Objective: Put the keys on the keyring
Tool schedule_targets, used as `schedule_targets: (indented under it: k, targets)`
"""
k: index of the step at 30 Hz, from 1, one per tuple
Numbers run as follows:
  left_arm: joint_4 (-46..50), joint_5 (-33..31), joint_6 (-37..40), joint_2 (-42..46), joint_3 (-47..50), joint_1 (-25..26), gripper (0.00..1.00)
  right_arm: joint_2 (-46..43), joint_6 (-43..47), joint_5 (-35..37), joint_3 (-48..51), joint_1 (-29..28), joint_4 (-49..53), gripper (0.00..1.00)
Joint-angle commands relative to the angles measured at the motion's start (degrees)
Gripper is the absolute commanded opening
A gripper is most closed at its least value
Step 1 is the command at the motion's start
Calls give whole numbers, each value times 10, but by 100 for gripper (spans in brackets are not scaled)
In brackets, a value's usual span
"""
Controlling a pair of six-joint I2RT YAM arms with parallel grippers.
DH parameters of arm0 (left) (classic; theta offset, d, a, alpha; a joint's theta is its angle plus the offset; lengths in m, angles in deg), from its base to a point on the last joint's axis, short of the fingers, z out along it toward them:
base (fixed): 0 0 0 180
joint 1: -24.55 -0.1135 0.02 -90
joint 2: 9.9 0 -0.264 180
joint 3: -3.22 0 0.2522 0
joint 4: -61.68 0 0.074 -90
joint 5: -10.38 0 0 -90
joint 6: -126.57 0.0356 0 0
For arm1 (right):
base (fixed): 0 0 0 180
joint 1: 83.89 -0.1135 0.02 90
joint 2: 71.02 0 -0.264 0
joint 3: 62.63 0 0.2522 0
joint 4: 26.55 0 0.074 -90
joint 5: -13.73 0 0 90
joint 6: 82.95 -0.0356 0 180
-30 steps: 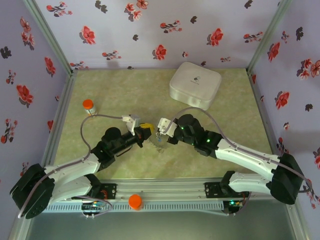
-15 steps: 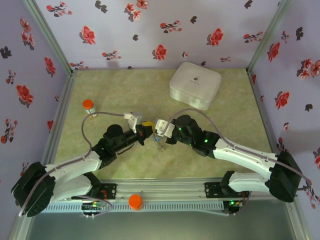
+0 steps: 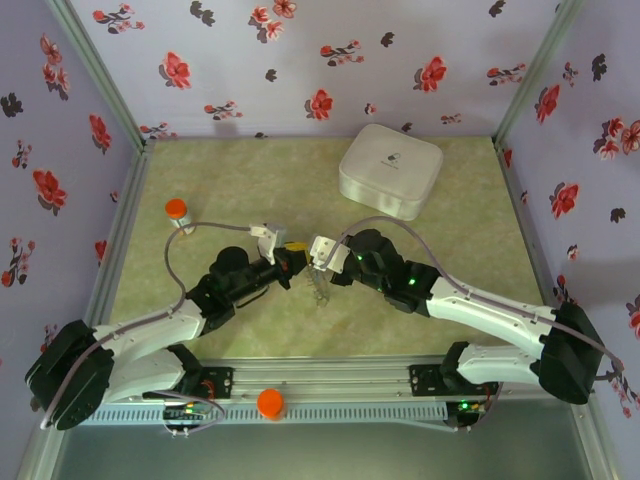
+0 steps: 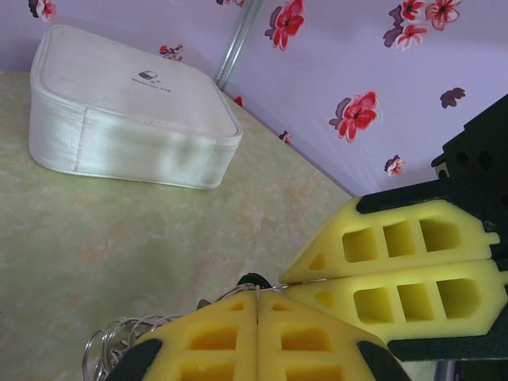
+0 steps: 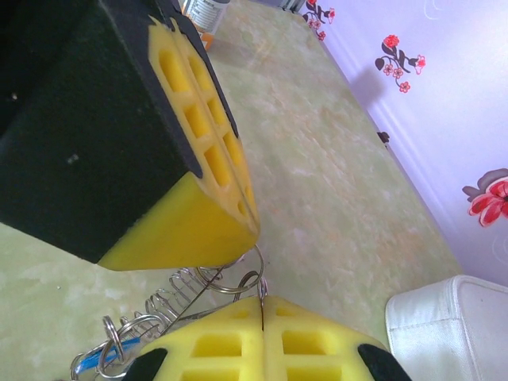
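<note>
Centre frame from above: the left pincer (image 3: pixel 296 263) is pressed together on the keyring (image 3: pixel 319 288) — its coils sit just below and between both tips — and the right pincer (image 3: pixel 317 258) pinches the same wire.

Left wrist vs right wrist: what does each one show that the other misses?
Left wrist: the white box whole, logo on its lid, and a metal corner post. Right wrist: the blue key among the loops, a small bottle at the top edge, just a corner of the box. Both: left pincer and right pincer shut tip to tip on the keyring wire.
</note>
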Motion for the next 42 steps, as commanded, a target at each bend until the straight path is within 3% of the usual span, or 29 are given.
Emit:
schedule_targets:
  k: [1, 22, 32, 42]
  targets:
    - [-12, -8, -7, -3, -21, 3, 0, -1, 3, -5, -15, -5, -10, 0]
    - [-21, -9, 7, -2, -21, 3, 0, 13, 4, -49, -37, -10, 40, 0]
    - [-21, 4, 8, 3, -16, 3, 0, 1, 11, 86, -18, -10, 0, 0]
    - [-23, 10, 8, 2, -19, 3, 0, 8, -9, 32, -24, -11, -1, 0]
